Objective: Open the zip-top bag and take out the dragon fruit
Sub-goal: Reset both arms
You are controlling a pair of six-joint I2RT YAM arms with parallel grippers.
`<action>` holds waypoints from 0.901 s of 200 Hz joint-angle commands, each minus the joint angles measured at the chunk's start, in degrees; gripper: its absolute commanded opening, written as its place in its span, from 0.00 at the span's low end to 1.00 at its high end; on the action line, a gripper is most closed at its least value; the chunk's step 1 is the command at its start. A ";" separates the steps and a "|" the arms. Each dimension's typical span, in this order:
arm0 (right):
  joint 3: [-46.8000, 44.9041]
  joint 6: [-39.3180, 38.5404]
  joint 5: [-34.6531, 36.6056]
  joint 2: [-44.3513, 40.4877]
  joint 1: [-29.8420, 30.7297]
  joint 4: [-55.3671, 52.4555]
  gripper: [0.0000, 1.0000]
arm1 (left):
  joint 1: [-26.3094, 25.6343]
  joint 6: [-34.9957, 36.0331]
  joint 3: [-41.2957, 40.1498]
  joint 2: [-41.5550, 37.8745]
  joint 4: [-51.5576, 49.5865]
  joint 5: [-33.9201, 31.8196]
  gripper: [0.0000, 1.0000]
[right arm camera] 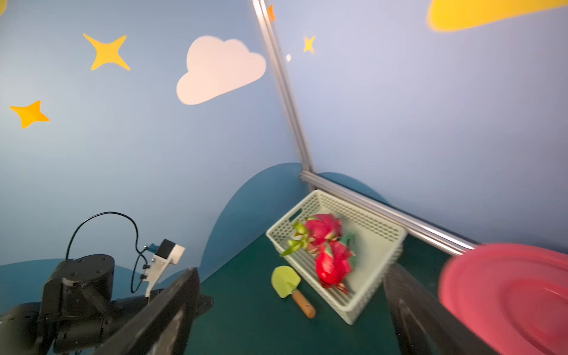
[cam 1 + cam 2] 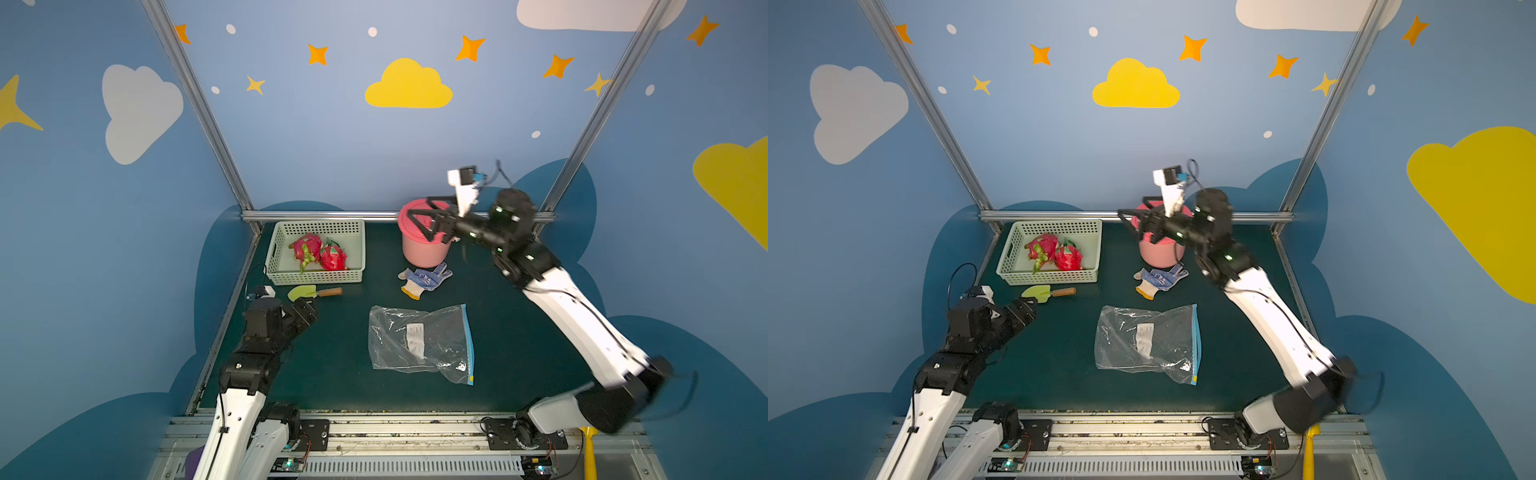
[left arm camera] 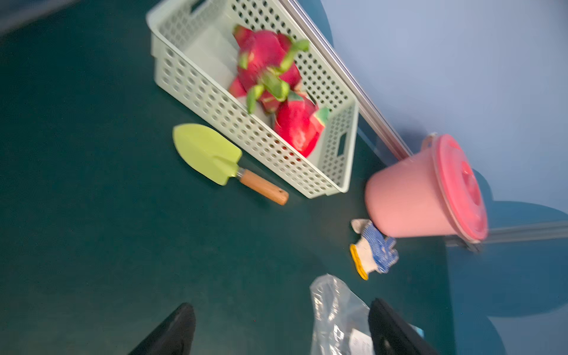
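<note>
The large clear crinkly zip-top bag (image 2: 419, 343) lies flat near the middle of the dark green tabletop (image 2: 332, 374). Its light-blue zip strip (image 2: 468, 340) runs along one side, and it looks empty. Two pink, green-scaled dragon fruits (image 2: 319, 252) touch each other inside the pale green perforated plastic basket (image 2: 316, 277), well apart from the bag, so the task reads as finished.

The left end effector (image 3: 281, 305) is released and empty, low beside the green trowel with a wooden handle (image 2: 313, 293). The right end effector (image 2: 422, 218) is also spread and empty, raised over the lidded pink plastic bucket (image 2: 422, 253).

A careless retreat by the right arm could clip the bucket or drag the blue-dotted work glove (image 2: 426, 279). The left could nudge the trowel.

The zip's state is unclear, and the bag's printed label is unreadable. Blur smears the right arm's elbow and the wrist views.
</note>
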 commanded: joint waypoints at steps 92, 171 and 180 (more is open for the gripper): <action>-49.19 -10.31 23.07 -4.92 -28.03 22.26 0.92 | 4.21 21.38 -14.68 12.54 35.26 -15.82 0.91; -55.32 -14.12 15.76 8.94 -30.70 39.23 0.93 | 7.00 27.62 -15.41 39.07 62.64 -7.95 0.91; -57.42 -15.08 13.82 9.64 -30.58 43.72 0.93 | 7.03 28.93 -13.57 41.60 62.84 -5.72 0.91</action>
